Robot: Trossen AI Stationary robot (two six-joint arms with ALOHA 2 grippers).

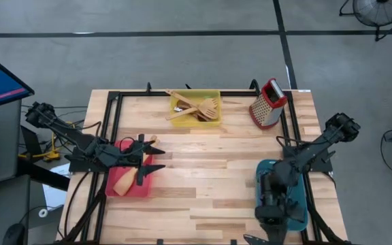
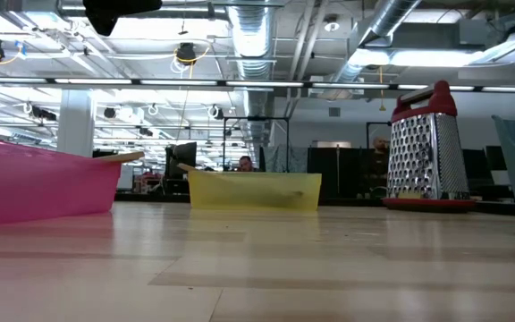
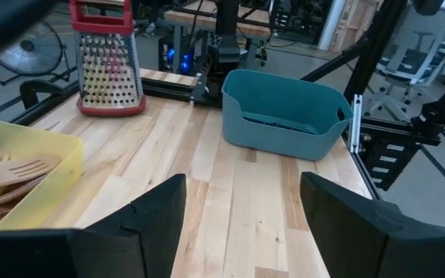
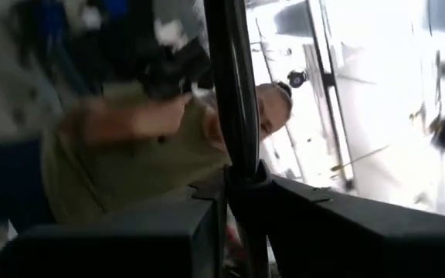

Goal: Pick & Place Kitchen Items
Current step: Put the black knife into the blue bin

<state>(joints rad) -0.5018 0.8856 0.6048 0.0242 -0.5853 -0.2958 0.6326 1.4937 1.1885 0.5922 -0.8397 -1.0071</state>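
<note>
With the red bin (image 1: 124, 189) taken as the landmark, the left gripper (image 1: 143, 160) is seen hovering over its far edge with its fingers spread wide and nothing between them, while a pale wooden spatula (image 1: 125, 181) lies inside the bin just beneath and slightly behind the fingertips. Further wooden utensils (image 1: 194, 109) are held in the yellow bin (image 1: 216, 95), well beyond the red bin, and the right gripper (image 4: 226, 185) is raised above the teal bin (image 1: 298, 212), far across the table from the red bin, its fingers closed on a dark slim knife (image 4: 234, 93). A likely failure is judged to be the knife slipping or twisting in that narrow grip and landing outside the teal bin, or the spatula being missed or clipped against the bin wall if the left gripper is lowered from its present offset.
</note>
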